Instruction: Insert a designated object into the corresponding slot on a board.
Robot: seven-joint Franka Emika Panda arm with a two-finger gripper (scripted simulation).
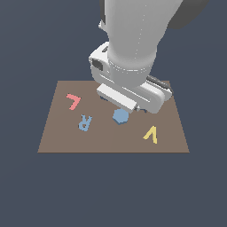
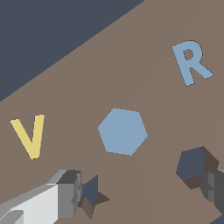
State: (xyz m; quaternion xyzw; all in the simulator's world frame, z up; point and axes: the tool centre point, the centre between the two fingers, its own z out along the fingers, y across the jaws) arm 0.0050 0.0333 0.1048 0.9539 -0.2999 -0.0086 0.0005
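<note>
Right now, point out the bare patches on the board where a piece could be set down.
Bare patches: the board's near edge strip below the blue R and yellow V, and the stretch between the R and the V in front of the blue hexagon. Crowded: around the hexagon, where the fingers hover beside the hexagon hole and star hole.

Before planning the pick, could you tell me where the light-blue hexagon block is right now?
In the exterior view, the hexagon block lies flat on the board, just below the gripper, between the blue R and yellow V.
</note>
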